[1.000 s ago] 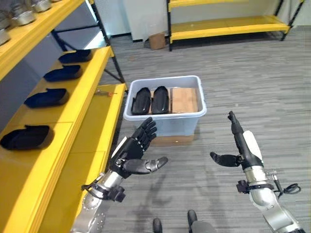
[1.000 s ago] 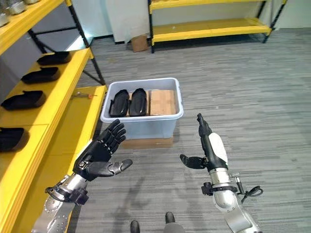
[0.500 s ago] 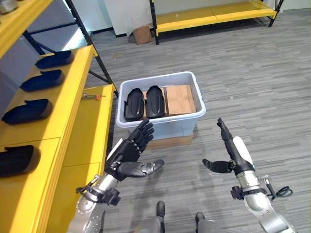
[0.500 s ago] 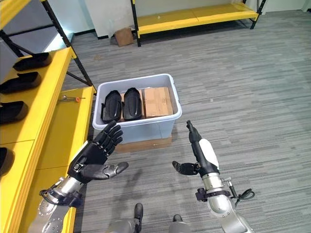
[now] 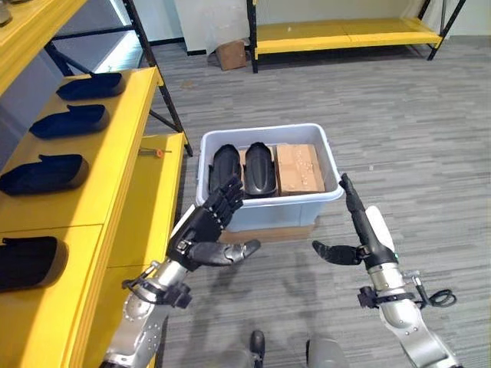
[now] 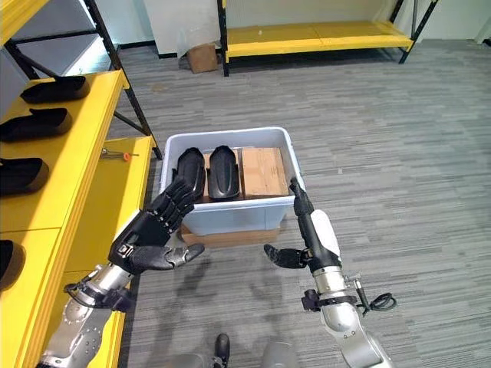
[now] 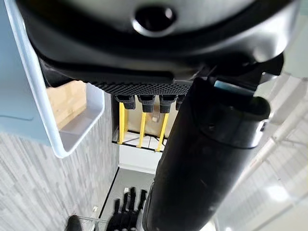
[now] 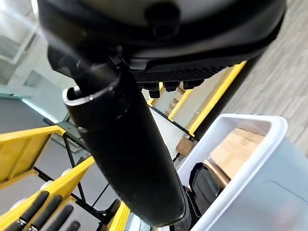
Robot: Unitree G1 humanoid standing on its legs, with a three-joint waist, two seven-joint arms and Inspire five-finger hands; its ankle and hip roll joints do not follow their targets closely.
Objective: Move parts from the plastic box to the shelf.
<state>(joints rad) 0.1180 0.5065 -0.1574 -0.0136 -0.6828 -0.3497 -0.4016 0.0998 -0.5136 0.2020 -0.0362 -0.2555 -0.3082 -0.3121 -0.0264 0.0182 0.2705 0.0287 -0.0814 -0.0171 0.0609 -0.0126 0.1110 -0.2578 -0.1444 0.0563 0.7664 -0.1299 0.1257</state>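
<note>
A pale grey plastic box (image 5: 265,210) stands on the floor on a flat piece of cardboard. Inside it lie two black moulded parts (image 5: 225,169) (image 5: 260,168) side by side, with a brown cardboard block (image 5: 299,168) to their right. My left hand (image 5: 201,228) is open, its fingers spread, in front of the box's near left corner. My right hand (image 5: 361,226) is open too, fingers straight and thumb out, just off the box's near right corner. Neither hand holds anything. Several black parts (image 5: 44,173) lie in a row on the yellow shelf (image 5: 107,192) at the left.
A small orange-handled tool (image 5: 155,152) lies on the lower yellow shelf board by the box. A second yellow rack (image 5: 345,32) stands at the far wall, with a small cardboard box (image 5: 231,54) beside it. Grey striped carpet stretches to the right.
The camera has shifted and the box now sits closer. Both hands have come forward to the box's near corners, still open.
</note>
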